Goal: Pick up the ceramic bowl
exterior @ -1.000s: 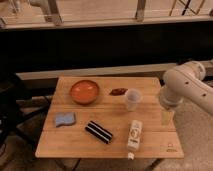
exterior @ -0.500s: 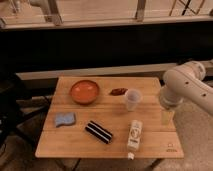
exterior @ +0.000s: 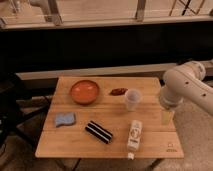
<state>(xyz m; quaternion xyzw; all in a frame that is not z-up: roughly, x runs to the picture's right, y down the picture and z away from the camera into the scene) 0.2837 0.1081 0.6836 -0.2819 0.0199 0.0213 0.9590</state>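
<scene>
The ceramic bowl point(exterior: 84, 92) is round, shallow and orange-red with a darker rim. It sits upright on the far left part of the wooden table point(exterior: 75, 142). My white arm comes in from the right, and my gripper point(exterior: 167, 115) hangs at the table's right edge, far to the right of the bowl. A translucent plastic cup point(exterior: 132, 99) and a small dark-red flat object point(exterior: 118, 91) lie between the bowl and the gripper.
A blue sponge point(exterior: 64, 119) lies front left. A black striped packet point(exterior: 98, 132) lies front centre. A white bottle point(exterior: 134, 136) lies on its side front right. A dark wall and a railing run behind the table.
</scene>
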